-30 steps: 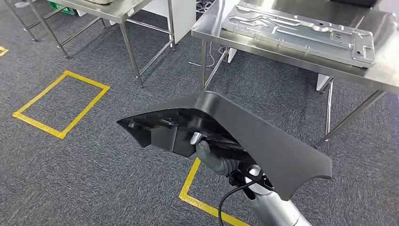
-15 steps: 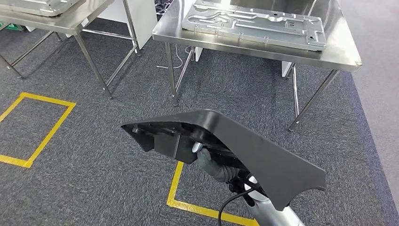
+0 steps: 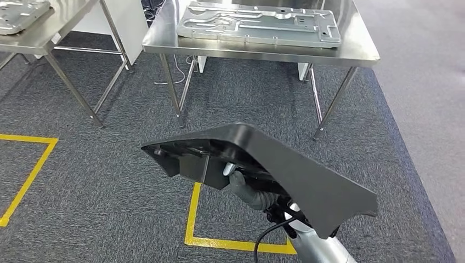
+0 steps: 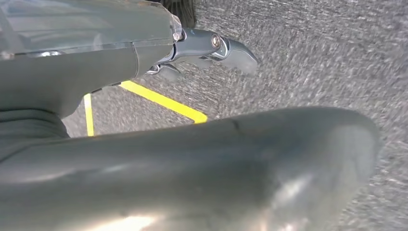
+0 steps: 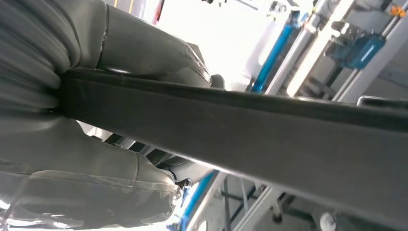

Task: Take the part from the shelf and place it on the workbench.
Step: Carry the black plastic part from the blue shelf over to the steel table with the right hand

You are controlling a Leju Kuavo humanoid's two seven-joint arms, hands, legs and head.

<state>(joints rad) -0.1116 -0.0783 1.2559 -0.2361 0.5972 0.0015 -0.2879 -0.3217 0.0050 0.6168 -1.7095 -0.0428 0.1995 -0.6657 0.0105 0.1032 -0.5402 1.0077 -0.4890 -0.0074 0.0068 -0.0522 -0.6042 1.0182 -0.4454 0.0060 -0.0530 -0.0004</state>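
Head view: the right hand [image 3: 247, 189] grips the large black moulded plastic part [image 3: 285, 164] from beneath, thumb and fingers clamped on its ribbed underside, so that the part is carried in the air over the grey carpeted floor [image 3: 109, 181] and a yellow tape rectangle [image 3: 193, 219]; ahead stands the stainless-steel workbench [image 3: 362, 52], well apart from the part, bearing a flat silver machined metal plate [image 3: 257, 24], and a second steel table [image 3: 52, 30] lies to the left. Left wrist view: the left hand [image 4: 202, 48] hangs over the carpet holding nothing, its dark fingers [image 4: 235, 48] slightly curled and apart; a smooth dark rounded surface crosses the frame, and what it belongs to cannot be told. Right wrist view: the grey thumb [image 5: 144, 50] and the ribbed cover press on either side of the part's dark edge [image 5: 240, 120], confirming a firm clamp. Judgement: the step in hand is the carry to the bench; it would be done well by keeping the grasp tight and the part level during the approach, squaring up close to the bench edge, and setting the part down on bare steel beside the plate, not on it, before the fingers let go
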